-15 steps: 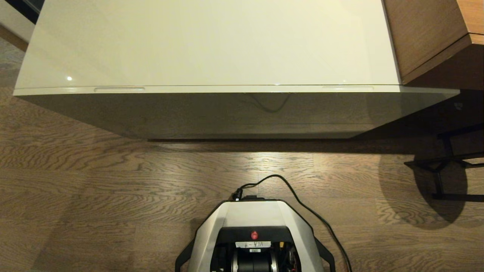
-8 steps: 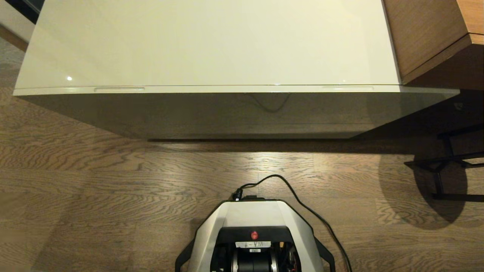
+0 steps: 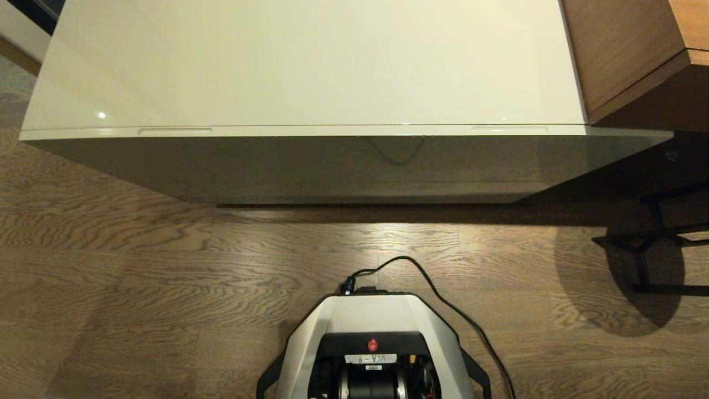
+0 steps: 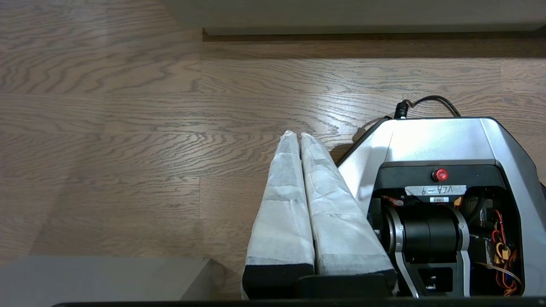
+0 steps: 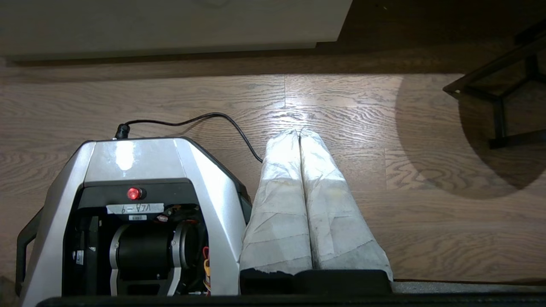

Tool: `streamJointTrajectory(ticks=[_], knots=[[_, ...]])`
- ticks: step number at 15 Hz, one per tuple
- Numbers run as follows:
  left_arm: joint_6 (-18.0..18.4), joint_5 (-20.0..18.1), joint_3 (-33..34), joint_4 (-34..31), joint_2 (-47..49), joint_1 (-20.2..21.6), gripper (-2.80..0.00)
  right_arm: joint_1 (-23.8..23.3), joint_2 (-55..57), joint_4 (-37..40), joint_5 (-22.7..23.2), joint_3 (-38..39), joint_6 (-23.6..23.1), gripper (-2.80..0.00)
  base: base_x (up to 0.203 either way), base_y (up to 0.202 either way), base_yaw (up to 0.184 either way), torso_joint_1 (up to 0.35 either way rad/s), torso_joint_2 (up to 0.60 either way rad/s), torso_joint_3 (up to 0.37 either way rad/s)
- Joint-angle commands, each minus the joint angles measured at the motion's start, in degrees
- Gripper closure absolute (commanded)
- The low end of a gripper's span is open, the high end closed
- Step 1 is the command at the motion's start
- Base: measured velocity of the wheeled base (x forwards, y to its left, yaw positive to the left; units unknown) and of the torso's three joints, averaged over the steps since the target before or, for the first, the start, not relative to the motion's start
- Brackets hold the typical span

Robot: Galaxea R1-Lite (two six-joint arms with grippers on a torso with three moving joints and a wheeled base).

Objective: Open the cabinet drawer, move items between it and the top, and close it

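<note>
Well ahead of left pincer [image 4: 300, 135]: drawer [image 3: 343, 131]

Open wood floor [image 3: 166, 277] before cabinet drawer [image 3: 343, 166] (shut), brown furniture [image 3: 620, 50] alongside

A large, flat, glossy cream-white rectangular worktop [image 3: 310, 61] of a low, wide cabinet is seen from above, and nothing is seen lying on it. Small light glints are reflected near its front-left corner. Along its front edge two slim oblong slots [image 3: 174, 131] are set, one towards each end. The cabinet is carried by a brown wood-grain plank floor [image 3: 138, 266]. On that floor the robot's grey and black wheeled base [image 3: 372, 346] is stood, a black cable [image 3: 443, 302] is trailed beside it, and a black metal frame [image 3: 653, 244] is placed at the right.
</note>
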State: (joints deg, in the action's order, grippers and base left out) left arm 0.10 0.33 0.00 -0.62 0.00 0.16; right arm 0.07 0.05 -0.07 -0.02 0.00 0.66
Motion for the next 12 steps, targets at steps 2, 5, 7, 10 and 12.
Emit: streamJointTrajectory(ticks=[2, 5, 7, 10, 12], knots=[[0.0, 0.0, 0.0, 0.0, 0.1, 0.0, 0.0, -0.1, 0.0, 0.0, 0.0, 0.1, 0.0, 0.0, 0.0, 0.0, 0.0, 0.0, 0.0, 0.0], [0.0, 0.0, 0.0, 0.0, 0.1, 0.0, 0.0, -0.1, 0.0, 0.0, 0.0, 0.1, 0.0, 0.0, 0.0, 0.0, 0.0, 0.0, 0.0, 0.0], [0.0, 0.0, 0.0, 0.0, 0.1, 0.0, 0.0, -0.1, 0.0, 0.0, 0.0, 0.1, 0.0, 0.0, 0.0, 0.0, 0.0, 0.0, 0.0, 0.0], [0.0, 0.0, 0.0, 0.0, 0.0, 0.1, 0.0, 0.0, 0.0, 0.0, 0.0, 0.1, 0.0, 0.0, 0.0, 0.0, 0.0, 0.0, 0.0, 0.0], [0.0, 0.0, 0.0, 0.0, 0.0, 0.1, 0.0, -0.1, 0.0, 0.0, 0.0, 0.1, 0.0, 0.0, 0.0, 0.0, 0.0, 0.0, 0.0, 0.0]])
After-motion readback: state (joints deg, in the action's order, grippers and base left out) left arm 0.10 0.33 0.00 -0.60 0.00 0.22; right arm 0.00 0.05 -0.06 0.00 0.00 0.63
